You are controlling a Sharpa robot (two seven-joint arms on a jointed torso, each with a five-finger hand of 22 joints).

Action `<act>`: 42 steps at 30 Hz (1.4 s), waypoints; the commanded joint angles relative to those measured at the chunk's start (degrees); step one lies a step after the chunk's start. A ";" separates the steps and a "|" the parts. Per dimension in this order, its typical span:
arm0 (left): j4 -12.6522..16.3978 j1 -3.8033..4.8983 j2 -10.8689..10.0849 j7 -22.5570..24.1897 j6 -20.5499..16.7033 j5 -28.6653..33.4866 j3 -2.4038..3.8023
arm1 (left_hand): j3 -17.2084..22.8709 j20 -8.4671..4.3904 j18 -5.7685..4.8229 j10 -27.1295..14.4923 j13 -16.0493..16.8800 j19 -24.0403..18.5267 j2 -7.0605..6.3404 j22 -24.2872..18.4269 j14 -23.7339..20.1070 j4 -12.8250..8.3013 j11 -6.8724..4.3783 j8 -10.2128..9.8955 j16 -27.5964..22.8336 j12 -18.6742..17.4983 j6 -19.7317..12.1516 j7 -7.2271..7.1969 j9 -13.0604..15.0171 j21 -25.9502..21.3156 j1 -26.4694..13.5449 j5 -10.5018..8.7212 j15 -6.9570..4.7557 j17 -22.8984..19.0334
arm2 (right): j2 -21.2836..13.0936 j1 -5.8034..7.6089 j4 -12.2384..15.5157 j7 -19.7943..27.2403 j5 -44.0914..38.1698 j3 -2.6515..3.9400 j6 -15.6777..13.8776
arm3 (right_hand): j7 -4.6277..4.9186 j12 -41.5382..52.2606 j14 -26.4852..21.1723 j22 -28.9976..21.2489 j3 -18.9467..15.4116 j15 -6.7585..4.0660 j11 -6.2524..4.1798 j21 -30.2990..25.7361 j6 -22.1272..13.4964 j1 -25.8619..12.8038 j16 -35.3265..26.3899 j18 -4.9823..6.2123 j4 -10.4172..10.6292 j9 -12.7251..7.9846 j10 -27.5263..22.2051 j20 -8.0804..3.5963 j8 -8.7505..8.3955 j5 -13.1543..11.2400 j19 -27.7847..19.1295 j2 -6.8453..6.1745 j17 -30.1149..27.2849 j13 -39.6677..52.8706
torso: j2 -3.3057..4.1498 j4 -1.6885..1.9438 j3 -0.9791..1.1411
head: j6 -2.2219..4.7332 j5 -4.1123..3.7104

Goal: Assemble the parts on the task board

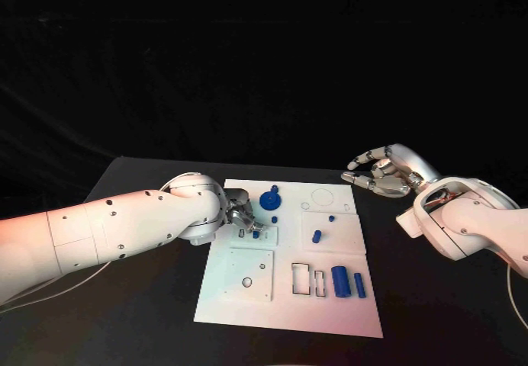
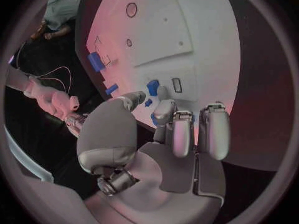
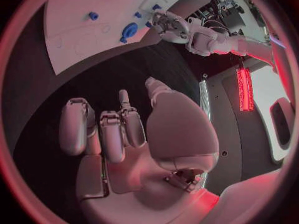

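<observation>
Table: we are working on a black table (image 1: 132,305) carrying the white task board (image 1: 288,309).
Left robot hand (image 1: 244,219): we are reaching at a small blue peg (image 1: 256,235) on the board's left block; grip unclear.
Right robot hand (image 1: 380,173): we are hovering off-board, fingers loosely curled, empty.
Next: seating that peg squarely, we judge.

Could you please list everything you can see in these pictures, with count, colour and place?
table: one, black, under everything.
task board: one, white, mid-table.
round part: one, blue, far end of the board.
small parts: a few, blue, mid-board, some beside the left hand.
long parts: two, blue, side by side at the board's near right.
left hand: one, silver, over the board's left side; whether it holds a part cannot be told.
right hand: one, silver, off the board's far right, holding nothing.
</observation>
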 commanded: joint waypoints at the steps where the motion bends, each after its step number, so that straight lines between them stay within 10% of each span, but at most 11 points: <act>1: 0.65 0.08 -0.14 0.30 -1.78 1.85 0.33 | -0.38 -0.44 -0.79 0.25 0.05 1.05 -0.09 1.59 5.86 -0.08 0.00 -0.21 0.19 0.16 0.37 0.08 0.08 0.09 -0.59 -0.17 -0.25 15.09 | 0.00 0.01 -0.04 0.46 -0.10 0.01 -0.21 | -0.12 -0.37 5.02 2.24 -0.50 -0.44 -0.10 -0.44 -0.29 -0.73 -0.36 1.04 -0.04 0.10 -0.32 -0.04 0.27 -0.07 -0.42 0.00 11.03 6.08 | 0.05 -0.05 -0.08 | 0.01 0.03; 7: 1.73 0.57 -0.90 0.48 -2.48 4.19 1.49 | -0.85 -0.51 -0.76 -0.39 -0.98 1.00 -0.26 1.50 5.86 -0.23 0.09 -0.50 0.19 -0.73 -0.06 0.18 0.11 0.03 -0.39 -0.02 -0.19 15.09 | 0.03 0.02 -0.33 0.52 0.04 0.01 -0.33 | -0.13 -0.35 5.02 2.24 -0.62 -0.44 -0.10 -0.45 -0.30 -0.87 -0.36 1.04 -0.03 0.11 -0.30 -0.04 0.29 -0.06 -0.42 0.08 11.03 6.10 | 0.02 0.01 -0.10 | 0.15 0.04; 18: -3.27 5.02 -0.77 1.39 2.60 5.26 2.74 | -2.94 1.19 -0.33 -7.60 -10.74 -0.18 -0.50 -0.89 5.71 -0.26 2.75 -6.88 -0.09 -9.48 -5.79 3.29 -3.02 -1.35 4.62 0.16 2.01 14.61 | 0.07 0.02 -0.85 0.37 0.11 0.01 0.08 | -0.15 -0.29 5.05 2.32 -0.66 -0.46 -0.13 -0.36 -0.29 -0.75 -0.32 1.01 -0.16 0.12 -0.26 -0.05 0.33 0.13 -0.35 0.20 11.15 6.15 | 0.04 0.09 -0.02 | 0.49 0.10; 31: -10.65 5.93 2.08 1.63 5.48 2.33 2.70 | -4.10 1.78 -0.34 -9.11 -12.24 -0.16 -0.61 -0.69 5.73 -0.14 3.33 -8.25 -0.04 -10.74 -6.26 3.88 -4.18 -1.30 5.02 -0.27 2.57 14.69 | 0.25 0.03 -0.98 0.34 0.11 0.00 0.43 | -0.16 -0.29 5.05 2.32 -0.70 -0.47 -0.14 -0.39 -0.30 -0.56 -0.34 1.02 -0.24 0.14 -0.25 -0.06 0.37 0.36 -0.34 0.31 11.13 6.15 | -0.05 0.05 -0.03 | 0.70 0.29; 42: -16.58 5.48 5.82 1.10 9.57 1.53 1.37 | -5.16 1.95 -0.43 -8.73 -11.74 0.07 0.01 -0.08 5.85 -0.04 3.30 -8.44 0.16 -10.02 -5.29 3.79 -4.72 -0.99 4.21 -0.98 2.61 15.04 | 0.43 0.02 -0.80 0.46 -0.93 0.00 0.51 | -0.16 -0.27 5.05 2.31 -0.70 -0.48 -0.15 -0.41 -0.31 -0.48 -0.34 1.02 -0.27 0.14 -0.23 -0.07 0.38 0.45 -0.35 0.34 11.12 6.16 | 0.05 -0.14 -0.02 | 0.55 0.55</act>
